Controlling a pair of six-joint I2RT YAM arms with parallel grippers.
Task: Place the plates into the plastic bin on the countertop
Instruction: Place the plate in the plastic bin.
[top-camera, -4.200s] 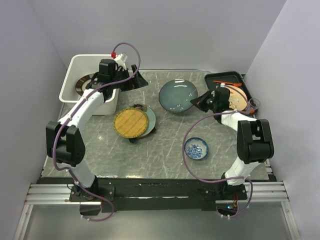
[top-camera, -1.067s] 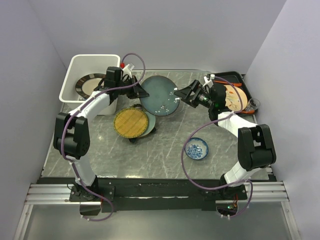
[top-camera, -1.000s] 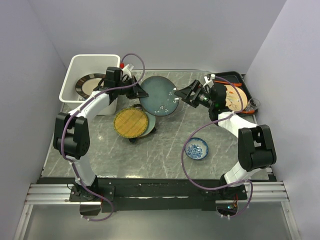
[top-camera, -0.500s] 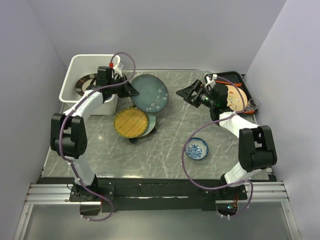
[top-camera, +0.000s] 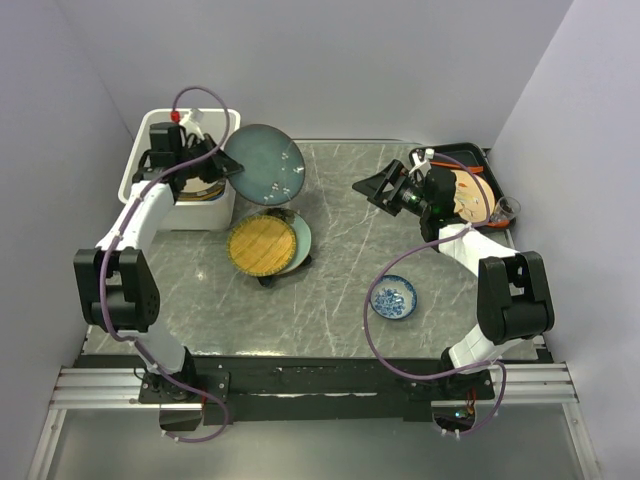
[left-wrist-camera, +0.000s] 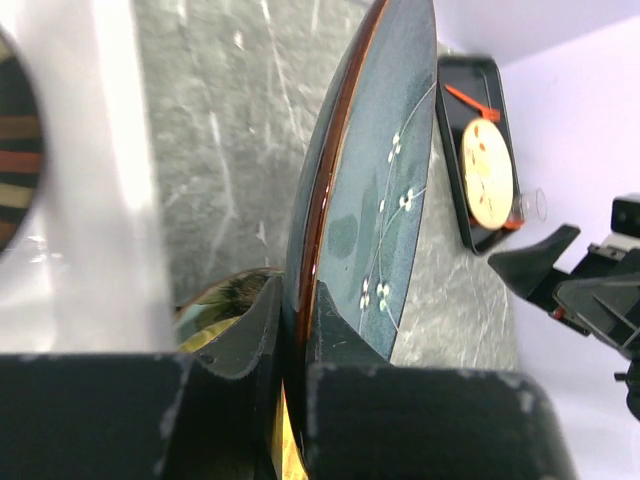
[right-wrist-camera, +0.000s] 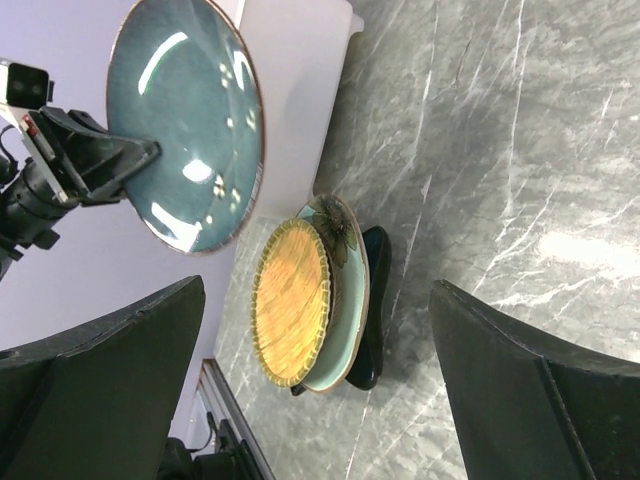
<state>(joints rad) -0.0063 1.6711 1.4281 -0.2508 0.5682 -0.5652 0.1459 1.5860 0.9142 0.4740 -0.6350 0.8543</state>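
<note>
My left gripper (top-camera: 224, 171) is shut on the rim of a grey-blue plate (top-camera: 264, 164), holding it tilted on edge in the air beside the right wall of the plastic bin (top-camera: 147, 128). The left wrist view shows its fingers clamped on the brown-edged plate (left-wrist-camera: 385, 180). A dark brown plate (left-wrist-camera: 12, 190) lies inside the bin (left-wrist-camera: 120, 200). On the countertop (top-camera: 340, 270) a yellow woven plate (top-camera: 261, 245) lies on a pale green floral one (top-camera: 301, 236), with a black stand underneath. My right gripper (top-camera: 372, 187) stands open above the countertop, holding nothing.
A small blue-and-white dish (top-camera: 393, 296) sits front right. At the back right a black tray (top-camera: 450, 157) holds a tan plate (top-camera: 470, 197), with a small glass (top-camera: 508, 208) beside it. Walls close in the left, back and right sides.
My left arm has swung the grey-blue plate leftward from over the middle of the countertop to beside the bin. The right gripper has drawn back slightly and opened.
</note>
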